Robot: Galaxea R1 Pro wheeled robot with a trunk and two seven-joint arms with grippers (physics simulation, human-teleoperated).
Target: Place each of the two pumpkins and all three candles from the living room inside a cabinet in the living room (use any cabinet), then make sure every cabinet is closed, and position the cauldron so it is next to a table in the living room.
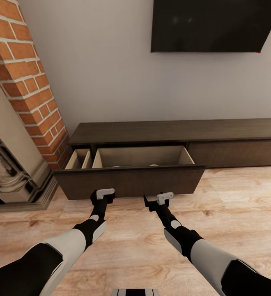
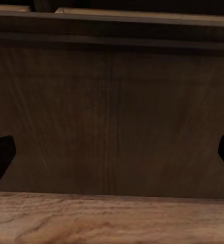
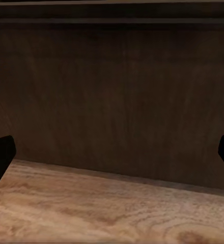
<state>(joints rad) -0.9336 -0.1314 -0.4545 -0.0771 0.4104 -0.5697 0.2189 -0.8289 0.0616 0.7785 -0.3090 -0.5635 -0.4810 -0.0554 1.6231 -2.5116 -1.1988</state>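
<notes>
Both end effectors, left (image 1: pixel 104 196) and right (image 1: pixel 159 201), open and empty just short of the pulled-out cabinet (image 1: pixel 131 181) drawer front: uneven push could skew it, leaving it ajar.

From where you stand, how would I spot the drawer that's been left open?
Find the black screen on the wall; beneath it runs a long, low dark-brown cabinet. At its end nearest the brick column, one wide drawer is pulled out, showing pale wood inside, while the front beside it sits flush.
</notes>
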